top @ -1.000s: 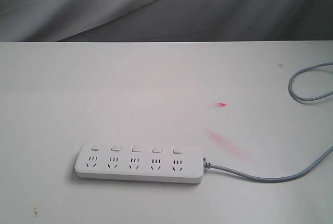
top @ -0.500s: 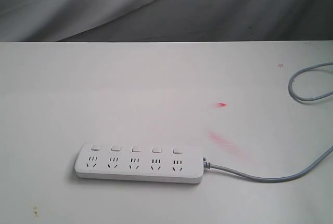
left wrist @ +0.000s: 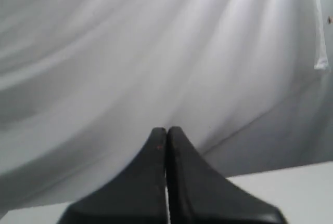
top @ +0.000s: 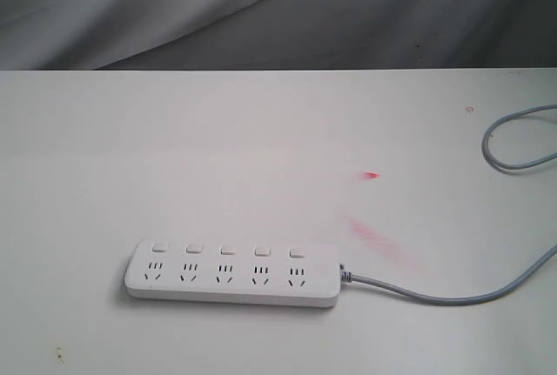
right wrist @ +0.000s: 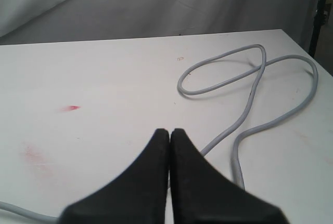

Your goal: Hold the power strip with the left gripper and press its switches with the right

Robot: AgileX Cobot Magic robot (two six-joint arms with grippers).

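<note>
The left gripper [left wrist: 166, 131] is holding its jaws pressed together on nothing, and the right gripper [right wrist: 169, 132] is doing the same above bare table [right wrist: 104, 63] and loops of grey cord [right wrist: 250, 99]. The power strip [top: 233, 281] is lying flat, left of the middle in the exterior view. It is showing in neither wrist view, its long axis running left to right, switches [top: 226, 250] along the far edge, cord leaving rightward. It is probably lying nearer the left arm, though neither arm is showing there.
</note>
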